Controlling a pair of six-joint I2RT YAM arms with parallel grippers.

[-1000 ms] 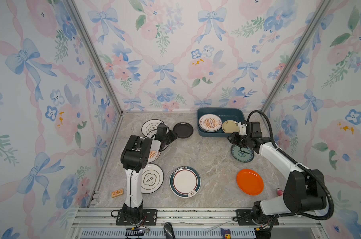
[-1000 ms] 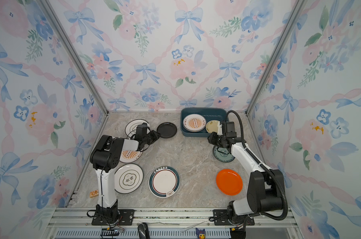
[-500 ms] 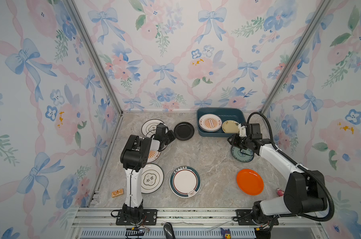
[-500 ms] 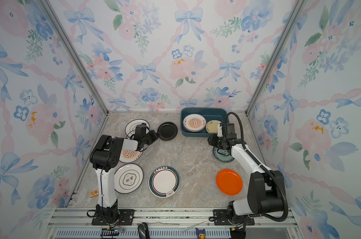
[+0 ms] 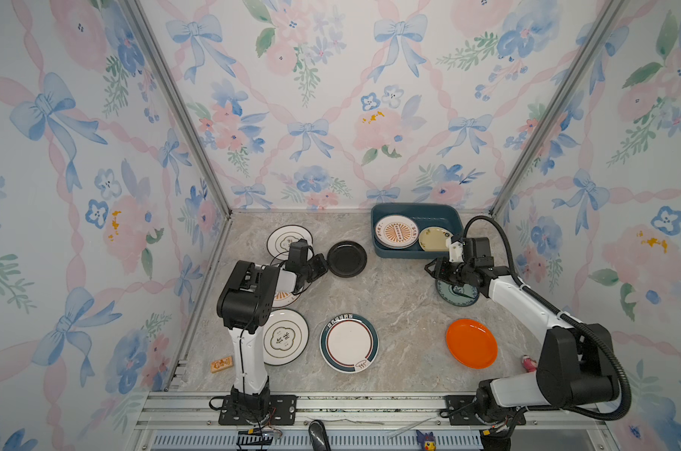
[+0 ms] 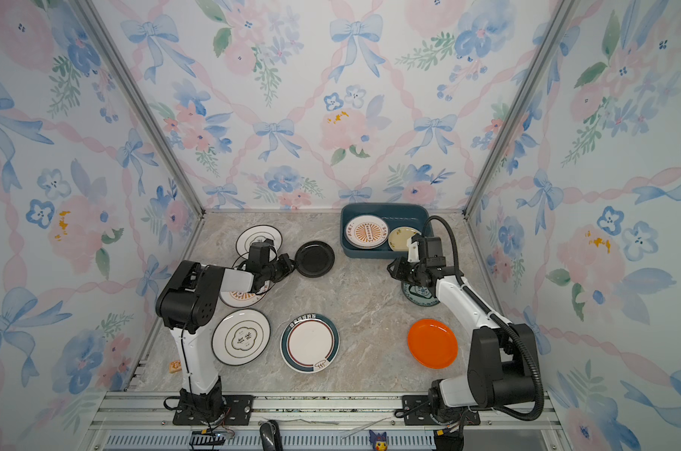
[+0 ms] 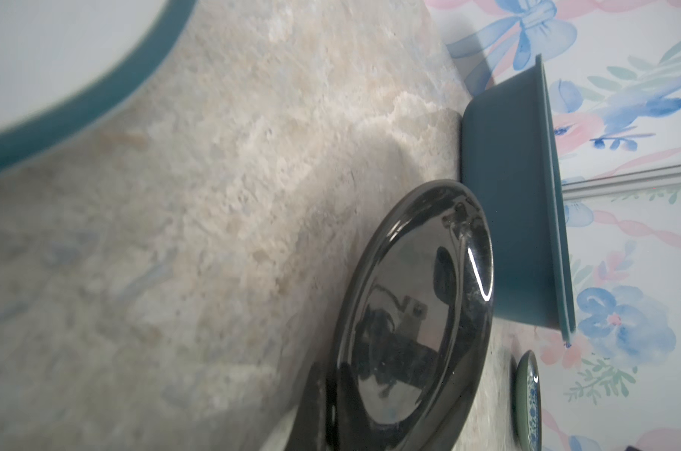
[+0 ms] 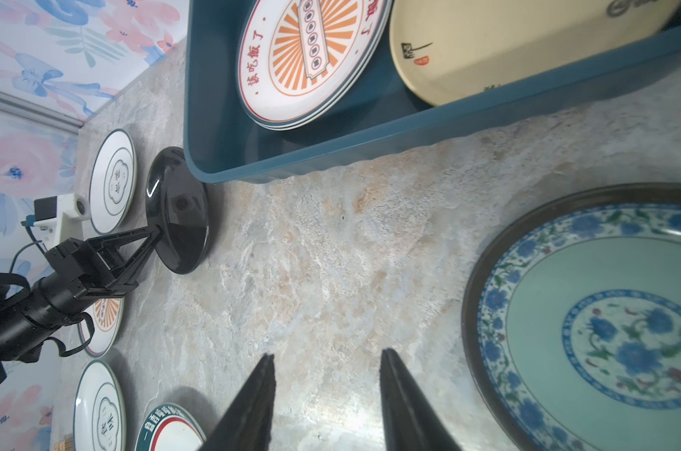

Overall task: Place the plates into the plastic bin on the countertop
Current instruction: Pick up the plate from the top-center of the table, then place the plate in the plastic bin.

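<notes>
Now the left gripper [image 8: 154, 231] has clamped onto the black plate [image 5: 346, 259]; the right gripper [image 8: 327, 353] stays parted.

The black plate [image 5: 346, 259] is tilted, its rim clamped in the left gripper [image 5: 325, 266], near the teal bin [image 5: 413, 209] holding sunburst plates [image 5: 396, 231] and a yellow plate [image 5: 434, 239]. The blue-green plate [image 5: 459, 295] lies just beside the right gripper [image 5: 428, 268].

black plate [image 8: 179, 211] is shown at the left gripper [image 8: 156, 231]; blue-green floral plate [image 8: 604, 324] is seen beside the right gripper [image 8: 325, 355]; ahead of it, orange sunburst plate [image 8: 311, 54] in a teal bin [image 8: 331, 156].
</notes>
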